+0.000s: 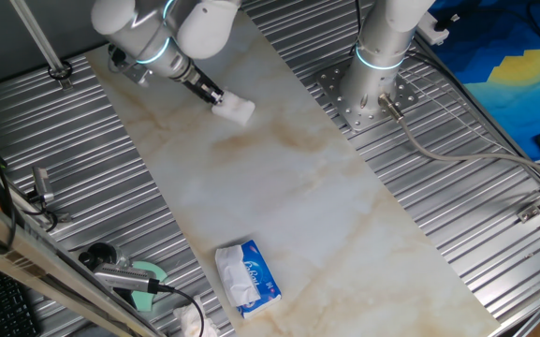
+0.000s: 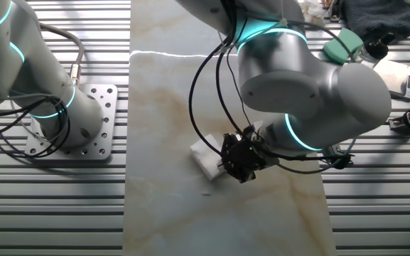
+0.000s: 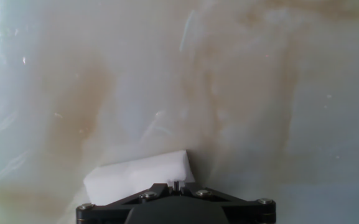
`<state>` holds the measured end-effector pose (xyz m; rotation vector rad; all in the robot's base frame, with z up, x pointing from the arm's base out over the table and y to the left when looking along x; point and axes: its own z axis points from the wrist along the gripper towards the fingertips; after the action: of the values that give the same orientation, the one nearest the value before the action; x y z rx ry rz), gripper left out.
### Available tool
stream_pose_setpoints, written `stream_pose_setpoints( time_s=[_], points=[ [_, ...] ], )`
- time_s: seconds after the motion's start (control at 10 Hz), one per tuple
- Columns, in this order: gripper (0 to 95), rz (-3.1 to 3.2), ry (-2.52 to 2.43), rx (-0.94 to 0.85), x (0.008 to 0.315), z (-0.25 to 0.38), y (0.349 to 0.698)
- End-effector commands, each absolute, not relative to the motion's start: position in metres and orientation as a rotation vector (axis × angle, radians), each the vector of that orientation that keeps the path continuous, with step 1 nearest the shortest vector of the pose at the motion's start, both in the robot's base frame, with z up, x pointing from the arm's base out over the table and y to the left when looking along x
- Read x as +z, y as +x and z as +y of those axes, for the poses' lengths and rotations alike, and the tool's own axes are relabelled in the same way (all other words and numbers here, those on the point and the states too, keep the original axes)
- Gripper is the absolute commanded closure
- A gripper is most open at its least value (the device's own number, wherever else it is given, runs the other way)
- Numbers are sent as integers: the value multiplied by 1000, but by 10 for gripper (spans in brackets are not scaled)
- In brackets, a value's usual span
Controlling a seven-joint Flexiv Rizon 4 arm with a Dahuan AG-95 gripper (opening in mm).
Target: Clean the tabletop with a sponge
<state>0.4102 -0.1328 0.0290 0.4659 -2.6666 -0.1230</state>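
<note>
Here the gripper point(image 1: 221, 99) pinches the sponge point(image 1: 235, 110) on the tabletop point(image 1: 326, 206), tissue pack point(image 1: 248, 276) well apart.

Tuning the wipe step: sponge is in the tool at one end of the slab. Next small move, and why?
Probably drag the sponge along the tabletop toward the tissue pack. The tool is shut on the sponge, which sits low at the slab near one end, so most of the marble lies ahead, unwiped. Actual contact is hard to confirm.

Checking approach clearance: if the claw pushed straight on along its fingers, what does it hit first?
The sponge it already holds sits ahead of the claw; just past it lies the tabletop. Whether the sponge already touches the slab can't be told.
</note>
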Motion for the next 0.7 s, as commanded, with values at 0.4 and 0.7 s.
stream_pose_setpoints(
  time_s=[0.4, 0.7],
  points=[
    [950, -2670, 428, -117, 32, -120, 423],
    [950, -2672, 408, -115, 33, -111, 431]
  ],
)
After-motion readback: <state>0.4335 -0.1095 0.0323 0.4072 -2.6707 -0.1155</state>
